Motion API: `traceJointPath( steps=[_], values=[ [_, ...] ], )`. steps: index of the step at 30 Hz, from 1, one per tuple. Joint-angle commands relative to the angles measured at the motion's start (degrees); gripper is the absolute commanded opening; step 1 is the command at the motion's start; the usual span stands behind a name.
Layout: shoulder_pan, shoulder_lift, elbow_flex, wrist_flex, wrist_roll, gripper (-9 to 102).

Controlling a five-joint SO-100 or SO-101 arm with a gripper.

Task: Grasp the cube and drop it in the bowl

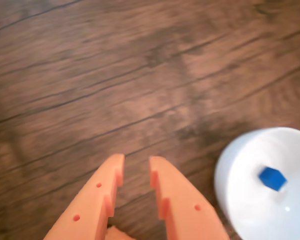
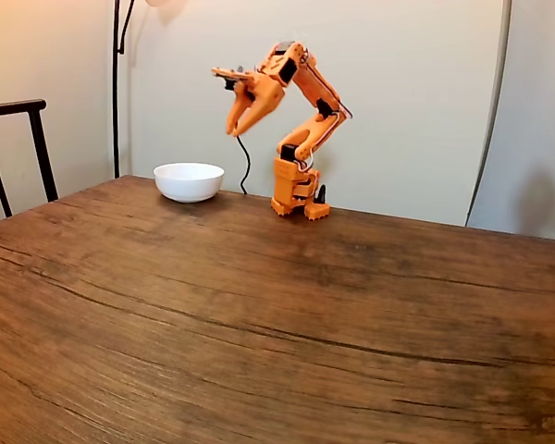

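Orange two-finger tool (image 1: 136,172), released and empty above the brown wooden surface (image 1: 90,75), with the small blue cube (image 1: 272,178) lying in the round white bowl (image 1: 240,170) to its right; retract clear of the rim.

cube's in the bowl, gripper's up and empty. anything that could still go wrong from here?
Little is left to fail, but two things stand out.
1. The bowl sits near the table edge at the back in the fixed view; a low sweep of the arm could nudge it off.
2. The cube lies loose inside; any knock to the bowl could tip it out.
The gripper is nearly closed and raised, so both seem unlikely.
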State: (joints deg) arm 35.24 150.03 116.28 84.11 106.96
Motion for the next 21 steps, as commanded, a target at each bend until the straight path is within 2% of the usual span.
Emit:
traceJointPath(
  steps=[1,13,21],
  values=[
    [-3.78,3.08,1.93,-0.70,-0.79,0],
    [-19.78,19.51,12.39,-0.97,-0.88,0],
    [-29.09,30.50,25.49,-12.30,0.09,0]
  ],
)
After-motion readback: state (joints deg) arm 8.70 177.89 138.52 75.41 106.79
